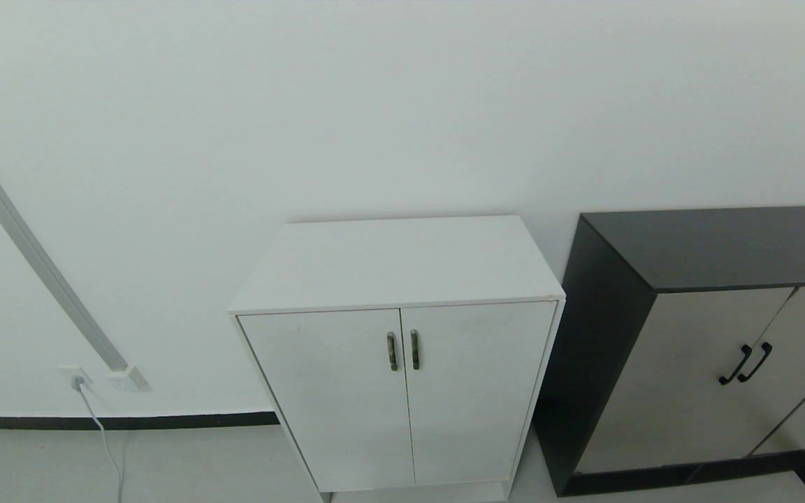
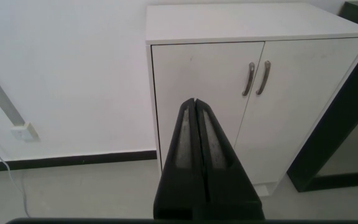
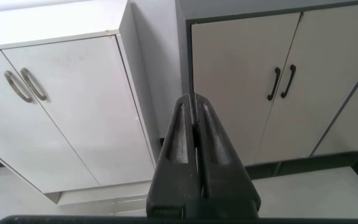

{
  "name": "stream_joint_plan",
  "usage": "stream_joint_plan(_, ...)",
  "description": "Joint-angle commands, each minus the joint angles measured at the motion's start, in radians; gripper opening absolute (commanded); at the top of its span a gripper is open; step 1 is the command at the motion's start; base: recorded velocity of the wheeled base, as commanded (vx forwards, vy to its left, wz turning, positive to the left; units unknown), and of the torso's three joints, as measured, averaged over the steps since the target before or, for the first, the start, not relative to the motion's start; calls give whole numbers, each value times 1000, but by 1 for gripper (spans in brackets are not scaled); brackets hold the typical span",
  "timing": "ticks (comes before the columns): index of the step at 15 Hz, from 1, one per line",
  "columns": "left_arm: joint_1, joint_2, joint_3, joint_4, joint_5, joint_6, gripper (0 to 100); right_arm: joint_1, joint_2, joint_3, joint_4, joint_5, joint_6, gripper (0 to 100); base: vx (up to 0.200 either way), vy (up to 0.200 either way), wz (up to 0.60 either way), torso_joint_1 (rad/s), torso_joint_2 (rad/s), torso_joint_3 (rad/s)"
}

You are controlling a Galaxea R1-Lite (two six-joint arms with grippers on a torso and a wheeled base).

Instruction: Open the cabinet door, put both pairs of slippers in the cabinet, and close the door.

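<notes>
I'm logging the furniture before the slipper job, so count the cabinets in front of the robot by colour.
white cabinet: 1
black-framed cabinet: 1
total: 2

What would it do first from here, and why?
Probably open the left gripper and reach for the left door handle of the white cabinet, which is closed. That gripper is shut, empty and short of the handle.
</notes>
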Motion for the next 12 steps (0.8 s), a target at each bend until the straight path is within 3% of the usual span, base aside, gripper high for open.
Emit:
stream_joint_plan(1,0,2,0,0,0,0,0,0,2,0,-1,0,0,0,0,0,0,0,0,0)
stream_joint_plan(12,0,2,0,0,0,0,0,0,2,0,-1,0,-2,0,0,0,0,0,0,0)
